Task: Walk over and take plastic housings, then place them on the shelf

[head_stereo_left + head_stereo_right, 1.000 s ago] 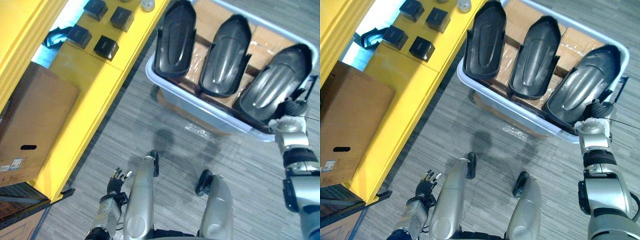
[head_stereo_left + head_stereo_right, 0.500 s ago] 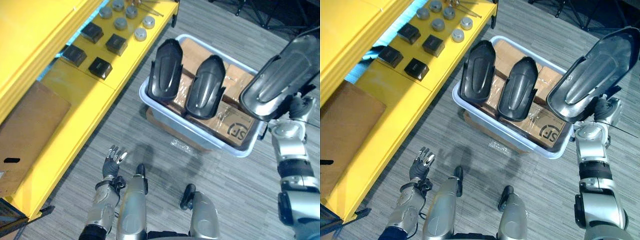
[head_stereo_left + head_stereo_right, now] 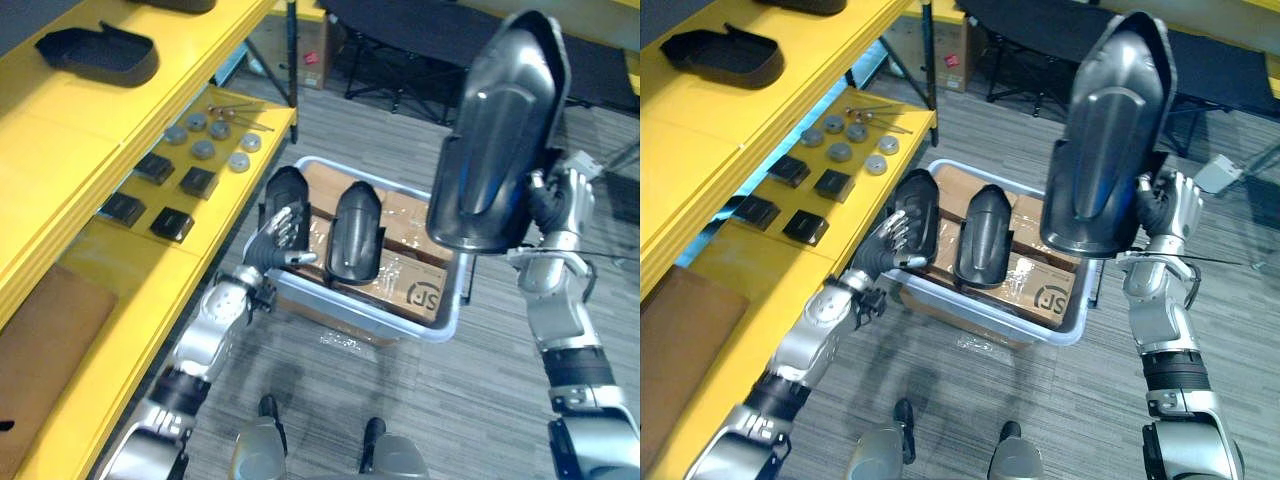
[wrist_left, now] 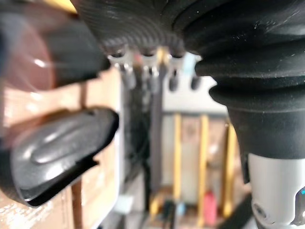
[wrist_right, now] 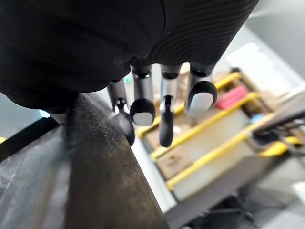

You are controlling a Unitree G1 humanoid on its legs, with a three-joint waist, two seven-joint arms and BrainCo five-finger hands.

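We are mid-pickup: our right hand (image 3: 556, 200) grips one housing (image 3: 498, 130) by its edge, upright above the bin (image 3: 440, 326). Our left hand (image 3: 275, 238), fingers spread loose, is coming up over the bin's left end. Next we probably need to turn to the yellow shelf (image 3: 70, 140).

A yellow metal shelf (image 3: 60, 130) is running down the left side of the frame. Two black plastic housings are lying on its upper board, in the upper left corner. On the lower board, small grey round discs (image 3: 205, 148) are sitting behind a group of small black square blocks (image 3: 160, 195), and a flat brown cardboard box (image 3: 45, 340) is lying at lower left.

A pale blue plastic bin (image 3: 445, 325) is standing on the grey floor (image 3: 480, 400) at centre, just right of the shelf. In it brown cardboard boxes (image 3: 420, 285) are lying, and two black plastic housings are standing on them side by side, the left housing (image 3: 290, 190) and the right housing (image 3: 355, 235). The left hand (image 3: 280, 232) is hovering at the bin's left end, in front of the left housing. In the upper right, the right hand (image 3: 560, 200) is holding a large black plastic housing (image 3: 500, 130) upright above the bin's right end.
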